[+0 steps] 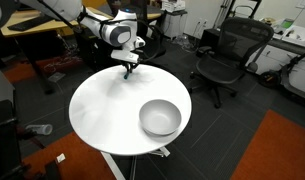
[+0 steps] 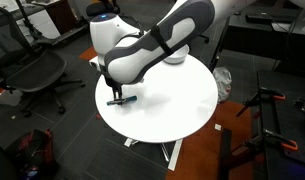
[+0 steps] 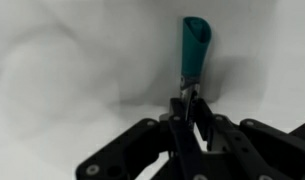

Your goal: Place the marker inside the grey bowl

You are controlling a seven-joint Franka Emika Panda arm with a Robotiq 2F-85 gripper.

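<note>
The marker (image 3: 194,50) is a short teal stick; in the wrist view its middle sits between my fingers and one end points away over the white table. My gripper (image 3: 189,98) is closing on the marker's middle, low at the table surface. In both exterior views the gripper (image 1: 128,68) (image 2: 116,97) is at the table's edge, with the marker (image 2: 125,100) just at its tip. The grey bowl (image 1: 160,128) stands empty on the opposite side of the table, well apart from the gripper. The arm hides part of the bowl in the exterior view taken from behind the robot.
The round white table (image 1: 102,105) (image 2: 182,95) stands on a pedestal. Black office chairs (image 1: 227,55) (image 2: 37,75) stand around it, with desks and clutter behind. An orange carpet patch (image 1: 282,150) lies on the floor.
</note>
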